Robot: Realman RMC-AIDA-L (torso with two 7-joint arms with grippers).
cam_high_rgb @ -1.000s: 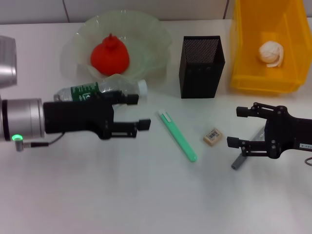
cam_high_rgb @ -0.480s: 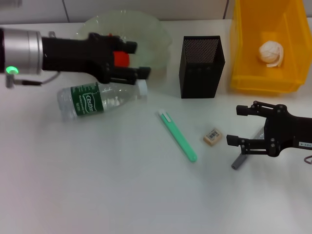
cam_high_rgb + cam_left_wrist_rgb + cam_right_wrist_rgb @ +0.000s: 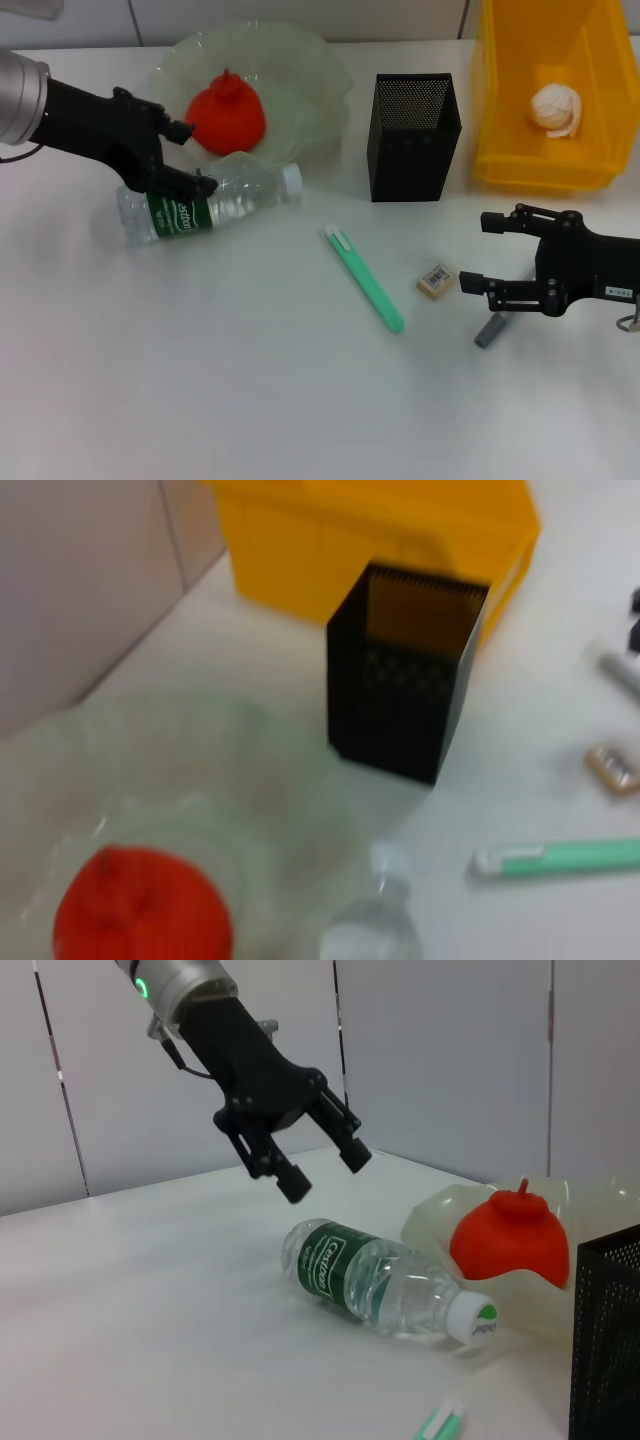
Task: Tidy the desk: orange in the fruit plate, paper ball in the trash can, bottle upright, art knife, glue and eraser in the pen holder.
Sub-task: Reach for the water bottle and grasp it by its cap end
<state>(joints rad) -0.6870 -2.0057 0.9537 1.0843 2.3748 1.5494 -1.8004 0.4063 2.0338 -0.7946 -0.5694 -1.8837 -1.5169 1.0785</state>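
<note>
We see the left gripper [image 3: 185, 155] hanging open-fingered above the bottle [image 3: 205, 205], which lies on its side at about 5 o'clock from it, cap toward 3 o'clock, just beside the fruit plate [image 3: 320, 70] holding the orange [image 3: 226, 113]. Our right gripper [image 3: 478, 252] hovers, fingers apart, with the eraser [image 3: 436, 280] at its 8 o'clock.

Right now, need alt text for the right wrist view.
The open left gripper hovers above the bottle, which lies on its side on the white table. Beside it, the orange sits in the fruit plate.
</note>
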